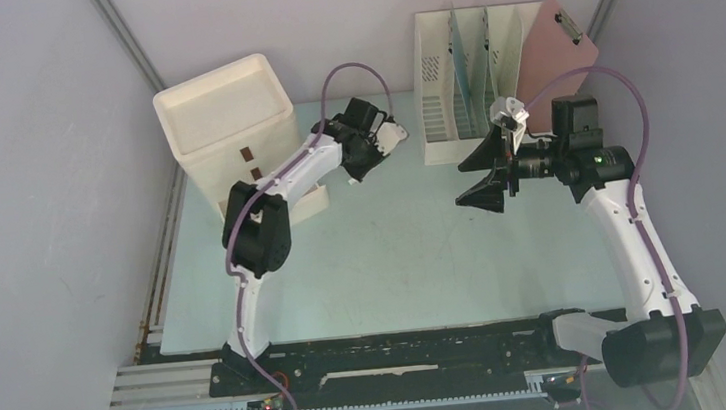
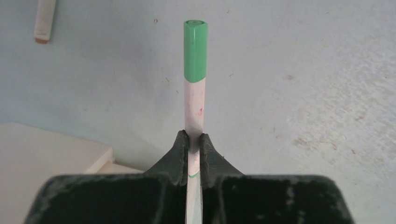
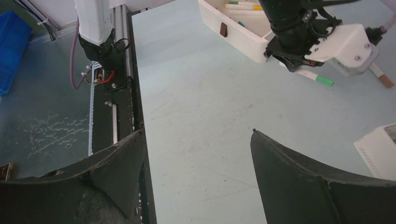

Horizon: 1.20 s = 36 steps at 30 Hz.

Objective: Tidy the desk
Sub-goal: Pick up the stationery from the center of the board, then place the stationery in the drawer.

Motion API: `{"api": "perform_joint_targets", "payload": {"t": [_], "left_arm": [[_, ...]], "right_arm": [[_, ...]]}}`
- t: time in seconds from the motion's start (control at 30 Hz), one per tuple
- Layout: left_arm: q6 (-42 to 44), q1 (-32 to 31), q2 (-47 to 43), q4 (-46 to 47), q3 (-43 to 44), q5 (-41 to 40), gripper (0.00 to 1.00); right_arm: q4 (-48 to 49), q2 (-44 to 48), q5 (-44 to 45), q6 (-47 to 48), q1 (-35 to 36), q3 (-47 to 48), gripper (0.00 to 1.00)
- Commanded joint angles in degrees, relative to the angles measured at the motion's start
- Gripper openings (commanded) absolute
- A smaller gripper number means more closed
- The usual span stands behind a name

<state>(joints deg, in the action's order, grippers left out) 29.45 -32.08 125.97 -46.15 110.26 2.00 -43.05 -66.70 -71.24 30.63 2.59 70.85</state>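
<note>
Marker (image 2: 194, 70) first, white barrel and green cap, because that is what the left gripper (image 2: 194, 142) is pinched tight on. The jaws squeeze the barrel about midway, so the capped end pokes straight out ahead of the fingers. Held like that it looks ready to be laid flat into something. My guess is the open drawer (image 3: 233, 21) of the cream drawer unit (image 1: 231, 127) at the far left, just beside the arm, where a few other pens lie. A second pen (image 3: 380, 77) with a brownish tip lies loose on the desk (image 1: 395, 262) near the left gripper, probably next in line. The desk is the pale mint top spreading from the black rail at the near edge out to the drawer unit and the slotted file rack (image 1: 468, 84) at the far side, with a pink clipboard (image 1: 555, 46) leaning at the rack's right. The right gripper (image 3: 197, 135) hangs over the right of the desk, jaws spread wide with nothing between them — parked clear, I would say, while the left tidies.
</note>
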Motion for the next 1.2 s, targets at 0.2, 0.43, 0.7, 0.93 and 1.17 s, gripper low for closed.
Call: {"api": "perform_joint_targets", "payload": {"t": [0.2,0.43,0.7,0.93,1.17], "left_arm": [[-10.6,0.1,-21.5,16.0,-22.3,-6.3,0.0],[-15.7,0.1,-36.6,28.2,-41.0,-13.3,0.0],[-15.3,0.2,-44.8,31.3,-49.3,-26.3,0.0],[-11.2,0.1,-43.2,34.8,-50.9,-42.6,0.0],[-7.5,1.3,-36.5,39.5,-49.4,-52.0,0.0]], "right_arm": [[-0.3,1.8,-1.7,0.3,-0.5,0.0,0.9],[-0.6,1.3,-1.6,0.4,-0.4,-0.1,0.9],[-0.7,0.4,-1.3,0.6,-0.4,0.0,0.9],[-0.7,0.2,-1.5,0.5,-0.4,-0.1,0.9],[-0.7,0.5,-1.5,0.6,-0.4,-0.1,0.9]]}}
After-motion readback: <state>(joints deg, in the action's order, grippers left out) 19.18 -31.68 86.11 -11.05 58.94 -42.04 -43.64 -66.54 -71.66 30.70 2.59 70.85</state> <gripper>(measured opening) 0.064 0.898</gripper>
